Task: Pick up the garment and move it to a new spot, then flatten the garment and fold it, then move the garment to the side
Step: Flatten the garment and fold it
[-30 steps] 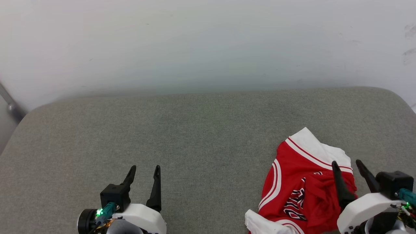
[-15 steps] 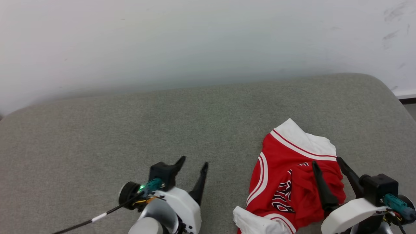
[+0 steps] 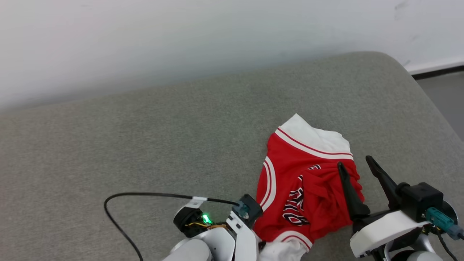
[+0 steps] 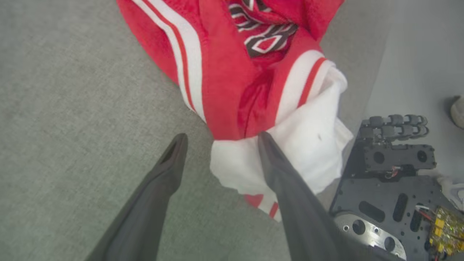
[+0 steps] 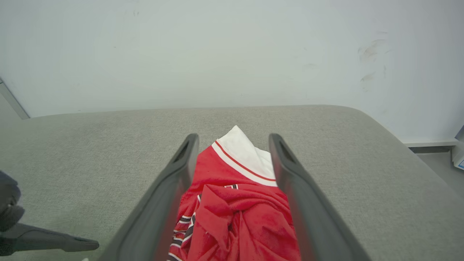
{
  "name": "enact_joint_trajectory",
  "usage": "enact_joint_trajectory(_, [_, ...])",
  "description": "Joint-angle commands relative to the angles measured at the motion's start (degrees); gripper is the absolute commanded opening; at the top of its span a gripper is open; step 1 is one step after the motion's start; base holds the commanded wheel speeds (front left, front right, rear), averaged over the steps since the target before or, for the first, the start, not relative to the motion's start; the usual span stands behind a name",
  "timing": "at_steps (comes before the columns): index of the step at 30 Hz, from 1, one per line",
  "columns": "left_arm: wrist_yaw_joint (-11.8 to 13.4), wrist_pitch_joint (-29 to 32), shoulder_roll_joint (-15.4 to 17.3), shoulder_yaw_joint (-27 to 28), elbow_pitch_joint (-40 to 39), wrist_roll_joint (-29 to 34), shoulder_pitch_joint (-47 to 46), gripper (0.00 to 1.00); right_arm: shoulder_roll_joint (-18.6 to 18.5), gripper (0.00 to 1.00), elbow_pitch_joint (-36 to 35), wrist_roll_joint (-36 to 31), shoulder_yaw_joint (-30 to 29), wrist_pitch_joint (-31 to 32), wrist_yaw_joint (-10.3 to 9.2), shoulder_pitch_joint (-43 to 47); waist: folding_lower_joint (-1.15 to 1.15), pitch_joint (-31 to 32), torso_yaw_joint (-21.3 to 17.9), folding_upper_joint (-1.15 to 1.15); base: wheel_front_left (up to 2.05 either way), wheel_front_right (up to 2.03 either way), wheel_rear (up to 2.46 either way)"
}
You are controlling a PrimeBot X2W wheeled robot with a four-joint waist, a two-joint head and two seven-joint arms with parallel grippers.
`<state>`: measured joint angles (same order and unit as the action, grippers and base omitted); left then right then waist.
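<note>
The garment (image 3: 304, 181) is a crumpled red jersey with white sleeves, striped trim and black lettering, lying on the grey cushion (image 3: 145, 145) toward its right near edge. My right gripper (image 3: 355, 163) hovers open above the jersey's right half; in the right wrist view the red folds (image 5: 235, 217) lie between its fingers (image 5: 181, 170). My left gripper (image 4: 221, 137) is open at the jersey's near edge, one finger (image 4: 279, 170) lying over the white sleeve (image 4: 308, 145) that lies on the cushion. In the head view the left wrist (image 3: 224, 232) shows and its fingers are hidden.
A black cable (image 3: 145, 195) loops over the cushion from the left wrist. A white wall (image 3: 181, 36) backs the cushion. Grey floor (image 3: 442, 94) lies past its right end. The robot's dark base (image 4: 391, 174) sits below the near edge.
The head camera has turned right. My left arm has swung right across the cushion to the jersey's near edge. The right gripper stays open over the jersey.
</note>
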<state>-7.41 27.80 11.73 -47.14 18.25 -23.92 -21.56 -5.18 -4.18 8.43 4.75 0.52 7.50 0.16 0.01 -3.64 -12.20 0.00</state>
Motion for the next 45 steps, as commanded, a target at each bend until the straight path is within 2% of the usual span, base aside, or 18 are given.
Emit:
enact_joint_trajectory(1, [-0.07, 0.87, 0.73, -1.01, -0.29, -0.79, -1.50, 1.00, 0.35, 1.00, -0.30, 0.21, 0.11, -0.25, -0.02, -0.79, -0.01, -1.46, -1.27, 0.00, 0.00, 0.00, 0.00])
enact_joint_trajectory(8, [-0.04, 12.51, 7.20, -13.86, -0.32, -8.29, -7.78, 1.00, 0.90, 1.00, -0.08, 1.12, 0.79, -1.81, -0.02, -2.03, -0.01, -4.72, -3.03, 0.00, 0.00, 0.00, 0.00])
enact_joint_trajectory(9, [-0.04, 13.28, 7.86, -15.10, -0.24, -9.23, -8.43, 0.84, 0.96, 1.00, 0.05, 1.24, 0.89, -2.06, -0.02, -2.25, -0.01, -4.93, -3.22, 0.00, 0.00, 0.00, 0.00])
enact_joint_trajectory(10, [-0.05, 14.20, 8.33, -16.35, -0.01, -10.01, -8.96, 0.49, 1.00, 1.00, 0.26, 1.24, 0.98, -2.10, -0.02, -2.41, -0.01, -5.06, -3.39, 0.00, 0.00, 0.00, 0.00])
enact_joint_trajectory(12, [-0.05, 14.42, 9.09, -17.88, 0.30, -11.28, -9.87, 0.00, 1.10, 1.00, 0.43, 1.36, 1.03, -2.60, -0.02, -2.71, -0.01, -5.22, -3.60, 0.00, 0.00, 0.00, 0.00])
enact_joint_trajectory(18, [0.19, 10.65, 9.46, -17.14, 2.46, -12.25, -11.62, 0.00, 1.18, 1.00, 0.62, 0.84, 0.14, -2.67, -0.02, -1.81, -0.01, -3.64, -2.74, 0.00, 0.00, 0.00, 0.00])
enact_joint_trajectory(21, [1.44, 7.37, 9.41, -15.67, 3.05, -11.86, -11.92, 0.00, 1.00, 1.00, 0.25, 0.80, -0.24, -2.07, -0.02, -1.20, -0.01, -2.03, -1.62, 0.00, 0.00, 0.00, 0.00])
enact_joint_trajectory(26, [5.47, 1.15, 10.53, -11.78, 2.12, -11.97, -11.33, 0.00, 0.72, 1.00, -0.73, 0.72, -0.80, -1.13, -0.02, -0.01, -0.01, 0.56, 0.87, 0.00, 0.00, 0.00, 0.00])
enact_joint_trajectory(31, [11.62, -4.58, 13.65, -5.72, 0.25, -14.40, -7.92, 0.00, 0.74, 1.00, -1.74, 0.82, -1.40, 0.11, -0.02, 0.98, -0.01, 2.55, 3.46, 0.00, 0.00, 0.00, 0.00])
enact_joint_trajectory(37, [17.55, -7.66, 18.35, 0.62, -1.60, -19.49, -0.66, 0.00, 1.05, 1.00, -2.74, 1.16, -1.72, 1.39, -0.02, 1.65, -0.01, 3.21, 6.00, 0.00, 0.00, 0.00, 0.00])
enact_joint_trajectory(41, [19.56, -8.36, 20.35, 2.72, -1.89, -21.86, 3.20, 0.00, 1.23, 1.00, -2.96, 1.35, -2.00, 1.82, -0.02, 1.98, -0.01, 2.97, 7.21, 0.00, 0.00, 0.00, 0.00])
enact_joint_trajectory(42, [19.55, -8.80, 20.27, 3.08, -1.94, -22.39, 3.76, 0.38, 1.27, 1.00, -2.98, 1.34, -2.11, 1.95, -0.02, 2.05, -0.01, 2.92, 7.49, 0.00, 0.00, 0.00, 0.00])
enact_joint_trajectory(43, [19.42, -9.30, 20.04, 3.43, -1.76, -22.97, 4.26, 1.00, 1.30, 1.00, -3.01, 1.36, -2.16, 2.04, -0.02, 2.09, -0.01, 2.94, 7.70, 0.00, 0.00, 0.00, 0.00])
enact_joint_trajectory(45, [19.46, -10.80, 19.32, 3.98, -1.36, -23.74, 5.35, 1.00, 1.35, 1.00, -2.96, 1.43, -2.17, 2.14, -0.02, 2.32, -0.01, 3.31, 7.95, 0.00, 0.00, 0.00, 0.00])
